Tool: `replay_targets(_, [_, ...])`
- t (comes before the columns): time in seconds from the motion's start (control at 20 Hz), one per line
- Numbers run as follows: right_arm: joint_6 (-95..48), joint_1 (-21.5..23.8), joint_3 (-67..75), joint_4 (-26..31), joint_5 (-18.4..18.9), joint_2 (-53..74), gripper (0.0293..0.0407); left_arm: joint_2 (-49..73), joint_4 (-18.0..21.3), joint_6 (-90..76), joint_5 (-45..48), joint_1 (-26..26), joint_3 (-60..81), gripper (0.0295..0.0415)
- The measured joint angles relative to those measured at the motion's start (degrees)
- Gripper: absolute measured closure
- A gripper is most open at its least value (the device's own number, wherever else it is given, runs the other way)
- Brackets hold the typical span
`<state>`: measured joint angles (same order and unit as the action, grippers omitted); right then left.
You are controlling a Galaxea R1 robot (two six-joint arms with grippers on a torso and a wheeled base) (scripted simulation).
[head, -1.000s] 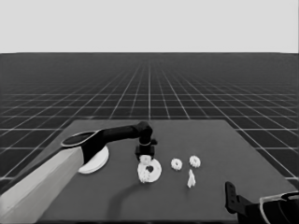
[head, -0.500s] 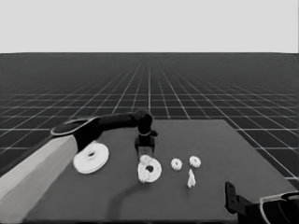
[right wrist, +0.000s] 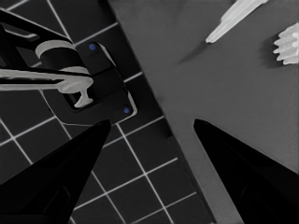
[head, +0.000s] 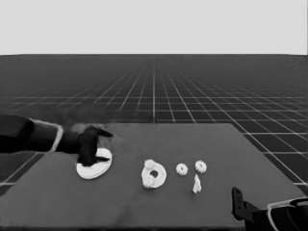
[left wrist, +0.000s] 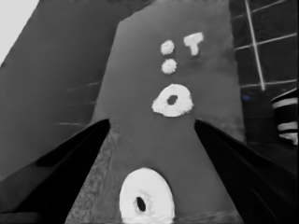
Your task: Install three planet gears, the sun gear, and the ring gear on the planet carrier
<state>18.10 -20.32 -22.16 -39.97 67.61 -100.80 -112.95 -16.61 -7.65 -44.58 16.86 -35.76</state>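
Note:
The smaller round part (head: 154, 174) lies mid-table with what look like two small gears on its rim; it also shows in the left wrist view (left wrist: 173, 100). Right of it lie two loose gears (head: 182, 169) (head: 200, 166) and the thin white piece (head: 196, 184). The larger round part (head: 94, 167) lies flat at the left. My left gripper (head: 94, 158) hangs open just over it, and the part (left wrist: 145, 197) shows between the wide-spread fingers, not clamped. My right gripper (head: 239, 204) waits open at the lower right corner.
The right wrist view shows the table's corner edge, the floor grid, dark machinery with blue lights (right wrist: 74, 79), the thin white piece (right wrist: 233, 16) and one gear (right wrist: 288, 44). Dark banded machinery (left wrist: 285, 116) stands past the table's edge.
My left arm has drawn back from above the smaller round part to the table's left end, and its gripper now hangs over the larger round part. The right arm has not moved.

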Motion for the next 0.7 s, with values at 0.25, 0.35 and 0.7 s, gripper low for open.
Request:
replay_targets(0.25, [0.0, 0.0, 0.0, 0.0, 0.0, 0.0, 0.0315, 11.6, -1.1, -11.6, 5.4, 2.5, 11.0, 0.0326])
replay_targets(0.35, [22.2, 17.1, -15.1, 20.7, 10.3, -13.6, 0.0303, 12.1, -1.1, -12.1, 5.7, 2.7, 11.5, 0.0326])
replay_targets(0.7, [33.8, 21.6, -65.8, 32.0, 16.4, -39.6, 0.0315, 12.4, -1.2, -12.4, 5.8, 2.7, 11.8, 0.0326])
